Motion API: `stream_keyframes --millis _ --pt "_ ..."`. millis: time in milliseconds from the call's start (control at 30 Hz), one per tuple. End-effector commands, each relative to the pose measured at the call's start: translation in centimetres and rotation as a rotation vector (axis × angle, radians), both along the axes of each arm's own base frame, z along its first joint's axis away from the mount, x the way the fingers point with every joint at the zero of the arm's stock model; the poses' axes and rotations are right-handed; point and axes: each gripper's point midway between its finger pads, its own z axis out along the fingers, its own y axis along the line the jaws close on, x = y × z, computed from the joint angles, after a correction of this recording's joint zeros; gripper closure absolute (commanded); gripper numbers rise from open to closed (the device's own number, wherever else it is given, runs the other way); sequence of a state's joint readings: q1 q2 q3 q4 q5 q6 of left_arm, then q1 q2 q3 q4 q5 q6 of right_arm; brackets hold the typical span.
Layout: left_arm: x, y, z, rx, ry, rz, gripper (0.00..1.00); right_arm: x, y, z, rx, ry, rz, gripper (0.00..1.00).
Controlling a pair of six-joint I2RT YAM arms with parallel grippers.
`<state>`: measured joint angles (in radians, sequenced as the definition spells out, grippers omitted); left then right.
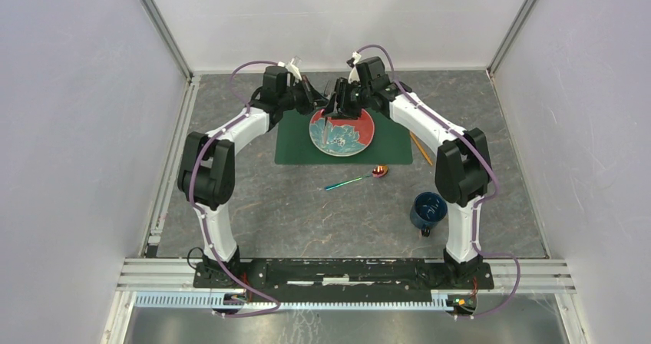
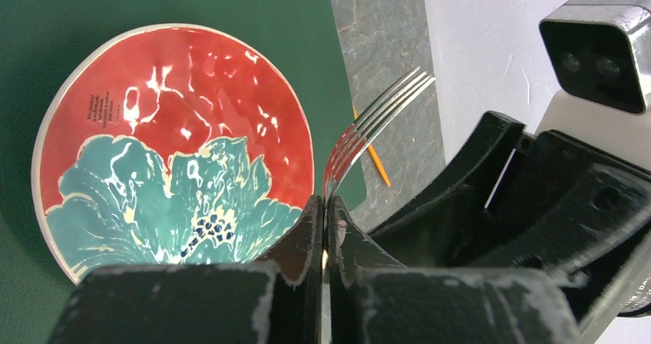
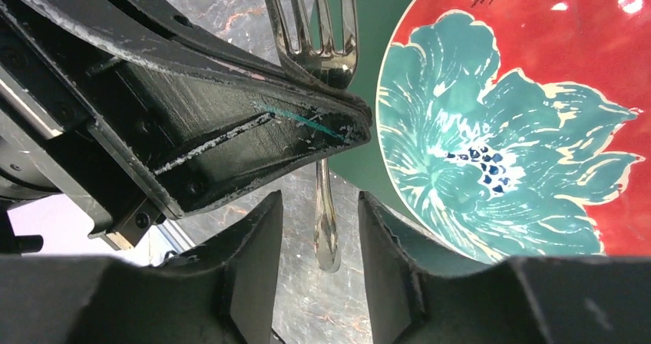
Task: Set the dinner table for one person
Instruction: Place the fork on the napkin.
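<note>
Left jaws clenched on fork (image 2: 368, 125), held near plate (image 1: 342, 133) at upper centre of top view; right jaws parted, handle flanked, not gripped.

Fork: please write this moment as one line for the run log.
left gripper: shut on fork | right gripper: open, astride fork handle, not touching | plate: on placemat
</note>
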<state>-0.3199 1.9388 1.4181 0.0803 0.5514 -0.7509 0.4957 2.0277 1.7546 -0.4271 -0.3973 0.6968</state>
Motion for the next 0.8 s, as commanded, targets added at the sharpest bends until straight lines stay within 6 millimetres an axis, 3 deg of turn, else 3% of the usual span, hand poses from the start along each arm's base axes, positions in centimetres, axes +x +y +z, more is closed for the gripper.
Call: stream_keyframes --millis 0,200,333,500,633,767 --pt "0.4 0.3 0.9 -0.008 -0.044 0.003 0.98 -0.5 0.3 3.3 0.043 -0.066 0.025 0.47" --pt "0.3 0.3 1.3 -0.024 -0.046 0.003 0.98 -0.5 0.3 3.4 0.046 -0.074 0.023 0.30" --pt "0.6 1.7 1.2 -0.025 -0.037 0.022 0.98 -0.6 -0.3 3.2 0.022 -0.074 0.020 0.24" --pt "0.7 6.1 0.4 -0.091 -0.002 0.090 0.98 -0.3 -2.7 3.3 0.007 -0.073 -0.018 0.21" --pt "1.1 10.6 1.2 -0.086 -0.034 0.154 0.98 0.3 -5.8 3.5 -0.006 -0.072 -0.070 0.21" --pt "1.6 13.0 2.6 -0.111 -0.064 0.133 0.98 0.9 -8.7 3.7 -0.022 -0.075 -0.114 0.20"
